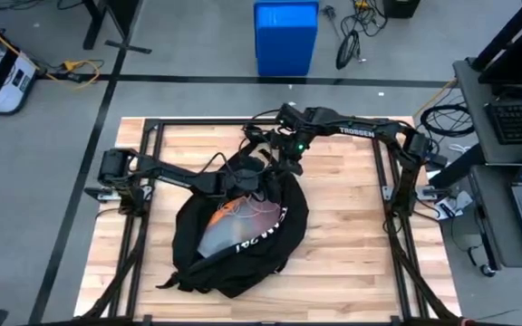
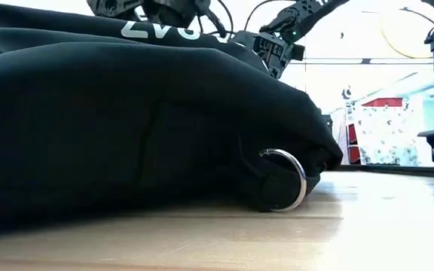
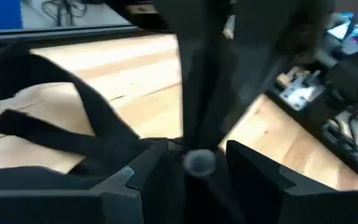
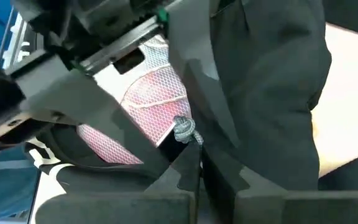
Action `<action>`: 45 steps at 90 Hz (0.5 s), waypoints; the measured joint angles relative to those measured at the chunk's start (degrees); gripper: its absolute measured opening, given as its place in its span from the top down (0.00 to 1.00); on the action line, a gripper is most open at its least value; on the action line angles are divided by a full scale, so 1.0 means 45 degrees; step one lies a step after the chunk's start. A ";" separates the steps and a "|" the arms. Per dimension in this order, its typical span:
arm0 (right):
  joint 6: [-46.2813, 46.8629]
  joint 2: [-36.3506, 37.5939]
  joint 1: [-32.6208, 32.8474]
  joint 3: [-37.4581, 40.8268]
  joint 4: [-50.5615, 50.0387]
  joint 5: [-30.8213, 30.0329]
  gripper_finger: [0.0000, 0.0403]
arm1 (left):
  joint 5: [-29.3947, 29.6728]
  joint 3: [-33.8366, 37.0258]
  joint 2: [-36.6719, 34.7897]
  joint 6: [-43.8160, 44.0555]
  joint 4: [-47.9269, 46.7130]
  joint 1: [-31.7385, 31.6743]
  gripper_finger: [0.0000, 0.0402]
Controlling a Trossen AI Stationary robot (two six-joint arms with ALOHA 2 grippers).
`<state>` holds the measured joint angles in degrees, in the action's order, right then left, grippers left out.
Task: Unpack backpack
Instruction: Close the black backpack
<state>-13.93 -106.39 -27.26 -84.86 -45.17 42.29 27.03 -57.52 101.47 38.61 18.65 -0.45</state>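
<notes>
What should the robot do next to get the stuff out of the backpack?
Probably pull the opening a little wider. Both grippers sit at the top of the black backpack: the left gripper and the right gripper, whose fingers look shut on backpack fabric beside a knotted cord. A pink mesh item shows inside, largely exposed through the opening.

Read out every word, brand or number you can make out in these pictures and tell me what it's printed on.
"TROSSEN": white lettering on the right arm, high view.
White lettering on the backpack: only parts show, at an angle in the high view and cut off and upside down in the low view; not readable.
Nothing else legible.
</notes>
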 joint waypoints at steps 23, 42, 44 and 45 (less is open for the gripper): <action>0.0247 0.0000 -0.0415 0.0000 0.0107 0.0010 1.00 | -0.0350 -0.0015 0.0177 0.0016 0.0173 0.0083 0.62; 0.0290 0.0000 -0.0537 0.0000 0.0135 0.0294 1.00 | -0.0248 -0.0015 0.0180 0.0016 0.0249 0.0031 0.62; 0.0289 0.0000 -0.0537 0.0000 0.0131 0.0303 1.00 | -0.0246 -0.0015 0.0180 0.0016 0.0240 0.0029 0.62; 0.0287 0.0000 -0.0537 0.0000 0.0131 0.0305 1.00 | -0.0239 -0.0015 0.0180 0.0013 0.0234 0.0029 0.62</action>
<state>-12.64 -106.39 -29.67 -84.86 -44.58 43.66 25.95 -57.58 102.28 38.67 19.70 -0.32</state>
